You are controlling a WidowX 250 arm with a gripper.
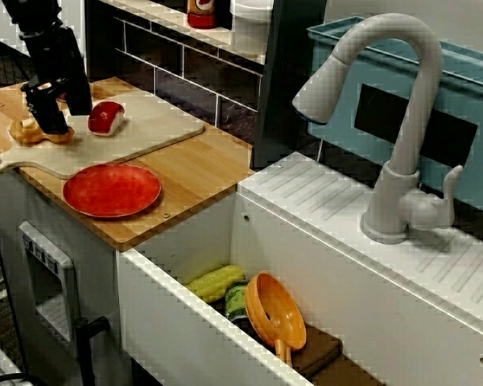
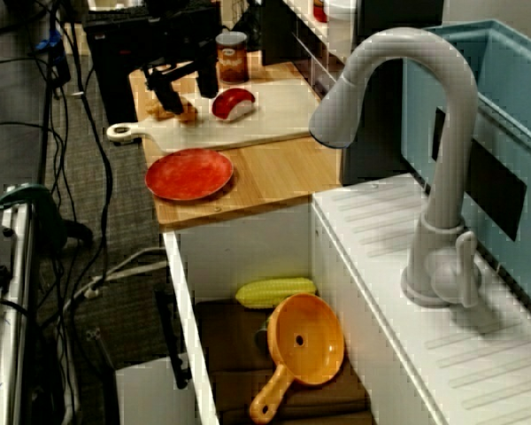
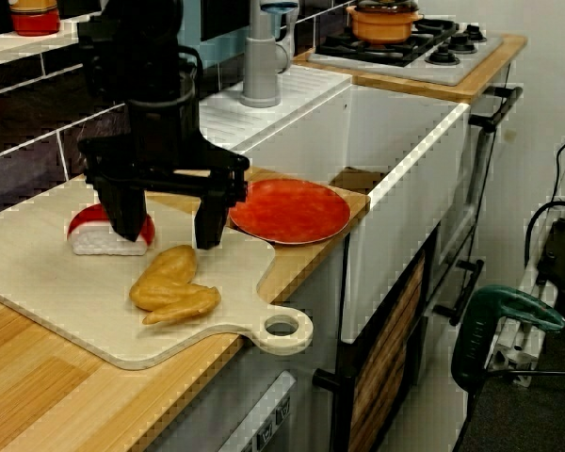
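My black gripper hangs open over the pale cutting board, fingers spread wide. A golden toy chicken piece lies on the board just in front of and below the fingertips; nothing is held. In the view across the sink the gripper stands over the chicken piece, one finger partly hiding it. A red-and-white sushi piece sits right beside the left finger. From above, the gripper is between the chicken piece and the sushi piece.
A red plate rests on the wooden counter next to the board. The sink basin holds a corn cob and an orange strainer. A grey faucet rises behind it. An orange pot sits on the stove.
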